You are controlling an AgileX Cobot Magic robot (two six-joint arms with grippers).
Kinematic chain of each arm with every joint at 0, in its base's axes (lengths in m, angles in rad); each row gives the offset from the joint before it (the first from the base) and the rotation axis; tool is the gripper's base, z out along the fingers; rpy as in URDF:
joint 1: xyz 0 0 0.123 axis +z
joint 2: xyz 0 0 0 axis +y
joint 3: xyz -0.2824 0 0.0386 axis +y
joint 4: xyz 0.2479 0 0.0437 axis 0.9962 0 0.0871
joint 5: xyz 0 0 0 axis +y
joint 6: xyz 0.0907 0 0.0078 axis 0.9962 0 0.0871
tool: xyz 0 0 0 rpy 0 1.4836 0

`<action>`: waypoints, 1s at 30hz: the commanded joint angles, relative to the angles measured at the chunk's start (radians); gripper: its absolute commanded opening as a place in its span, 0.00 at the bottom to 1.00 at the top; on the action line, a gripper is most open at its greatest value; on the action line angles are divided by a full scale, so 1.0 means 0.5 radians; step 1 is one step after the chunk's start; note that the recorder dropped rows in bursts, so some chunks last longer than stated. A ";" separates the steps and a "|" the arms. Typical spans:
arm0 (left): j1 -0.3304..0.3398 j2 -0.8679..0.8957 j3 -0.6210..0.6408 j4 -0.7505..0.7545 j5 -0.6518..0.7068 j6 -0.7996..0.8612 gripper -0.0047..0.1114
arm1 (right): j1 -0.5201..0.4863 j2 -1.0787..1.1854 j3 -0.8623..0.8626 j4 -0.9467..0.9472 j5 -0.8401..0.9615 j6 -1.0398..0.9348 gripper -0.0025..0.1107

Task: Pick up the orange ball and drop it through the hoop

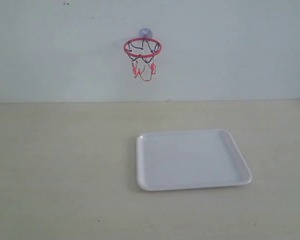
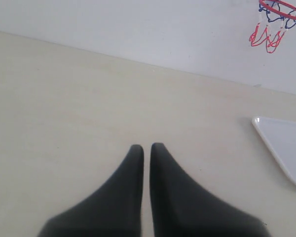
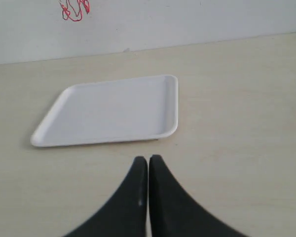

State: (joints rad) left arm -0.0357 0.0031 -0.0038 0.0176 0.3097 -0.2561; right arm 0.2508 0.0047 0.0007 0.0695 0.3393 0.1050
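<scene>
The hoop (image 1: 142, 48), a red ring with a sparse red-and-black net, hangs from a suction cup on the pale back wall; it also shows in the left wrist view (image 2: 281, 9), and only its net (image 3: 75, 10) in the right wrist view. The orange ball is out of view in every frame. My left gripper (image 2: 147, 147) is shut with nothing between its black fingers, above bare table. My right gripper (image 3: 148, 159) is shut and empty too, just short of the tray's near edge. Neither gripper appears in the exterior view.
A white tray (image 1: 190, 159) lies flat on the beige table, below and to the right of the hoop; nothing lies in it. Its corner (image 2: 286, 145) shows in the left wrist view, its whole shape (image 3: 108, 111) in the right wrist view.
</scene>
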 commanded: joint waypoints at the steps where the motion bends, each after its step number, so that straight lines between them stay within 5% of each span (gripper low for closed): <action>1: 0.006 -0.006 0.008 0.003 -0.008 -0.011 0.08 | 0.003 -0.009 -0.001 -0.076 0.003 0.053 0.02; 30: 0.006 -0.006 0.008 0.003 -0.008 -0.011 0.08 | 0.003 -0.009 -0.001 -0.076 -0.025 0.095 0.02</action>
State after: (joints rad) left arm -0.0357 0.0031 -0.0038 0.0176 0.3097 -0.2561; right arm 0.2508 0.0047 0.0007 0.0370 0.3357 0.1500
